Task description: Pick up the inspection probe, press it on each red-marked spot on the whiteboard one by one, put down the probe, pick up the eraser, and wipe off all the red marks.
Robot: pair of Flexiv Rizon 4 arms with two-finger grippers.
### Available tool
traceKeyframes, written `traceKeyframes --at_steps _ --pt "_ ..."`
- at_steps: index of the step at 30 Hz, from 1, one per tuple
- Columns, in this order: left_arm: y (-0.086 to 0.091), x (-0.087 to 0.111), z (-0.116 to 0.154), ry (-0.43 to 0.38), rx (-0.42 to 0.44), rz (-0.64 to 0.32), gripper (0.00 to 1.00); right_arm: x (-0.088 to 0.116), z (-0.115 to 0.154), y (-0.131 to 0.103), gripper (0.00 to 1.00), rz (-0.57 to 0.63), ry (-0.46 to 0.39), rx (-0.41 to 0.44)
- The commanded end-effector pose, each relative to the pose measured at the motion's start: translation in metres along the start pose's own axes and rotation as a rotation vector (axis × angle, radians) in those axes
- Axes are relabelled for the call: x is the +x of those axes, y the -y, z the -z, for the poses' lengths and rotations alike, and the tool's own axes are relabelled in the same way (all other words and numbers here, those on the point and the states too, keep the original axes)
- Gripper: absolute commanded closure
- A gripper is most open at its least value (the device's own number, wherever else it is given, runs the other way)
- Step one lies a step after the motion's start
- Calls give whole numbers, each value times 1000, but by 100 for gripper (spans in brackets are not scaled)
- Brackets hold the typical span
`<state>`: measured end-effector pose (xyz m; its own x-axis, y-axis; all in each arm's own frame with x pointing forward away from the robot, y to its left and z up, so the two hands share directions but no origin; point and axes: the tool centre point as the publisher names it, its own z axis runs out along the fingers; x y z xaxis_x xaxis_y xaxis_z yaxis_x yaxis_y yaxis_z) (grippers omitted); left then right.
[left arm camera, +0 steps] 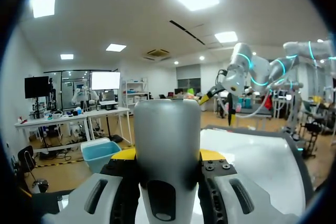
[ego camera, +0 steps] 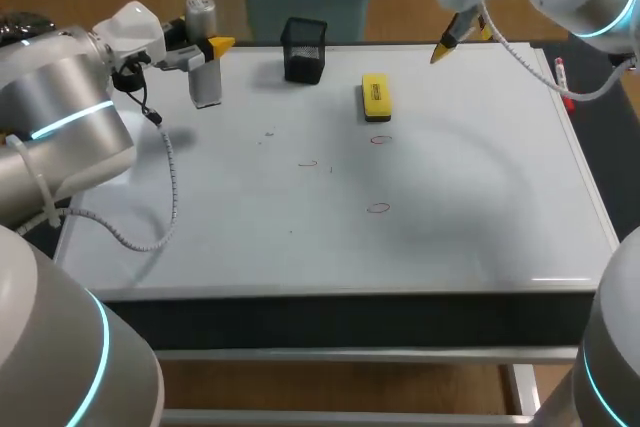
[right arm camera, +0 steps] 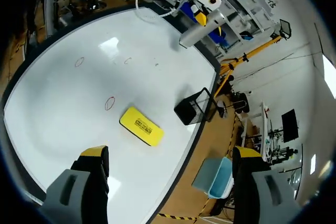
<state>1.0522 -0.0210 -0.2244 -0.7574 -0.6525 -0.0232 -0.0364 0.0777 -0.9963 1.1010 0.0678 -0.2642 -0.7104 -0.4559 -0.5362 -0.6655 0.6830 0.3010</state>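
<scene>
Two fingers of the left gripper are clamped on the inspection probe, which stands upright between them. It looks rigid, smooth and light, so a firm hold around mid-body should suit pressing. Farther ahead lie the red marks and the eraser. Beyond them the right gripper hangs with its fingers spread.

Eraser on whiteboard, right of holder

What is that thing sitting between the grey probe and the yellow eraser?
A black mesh holder stands between the probe and the eraser, seen in the head view.
</scene>
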Motion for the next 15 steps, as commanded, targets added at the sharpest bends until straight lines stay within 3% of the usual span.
traceKeyframes --at_steps 1,15 --pt "1 1 0 5 2 -1 100 -9 -8 -3 0 92 -282 36" --pt "1 1 0 5 2 -1 100 9 -40 -2 0 307 -598 80"
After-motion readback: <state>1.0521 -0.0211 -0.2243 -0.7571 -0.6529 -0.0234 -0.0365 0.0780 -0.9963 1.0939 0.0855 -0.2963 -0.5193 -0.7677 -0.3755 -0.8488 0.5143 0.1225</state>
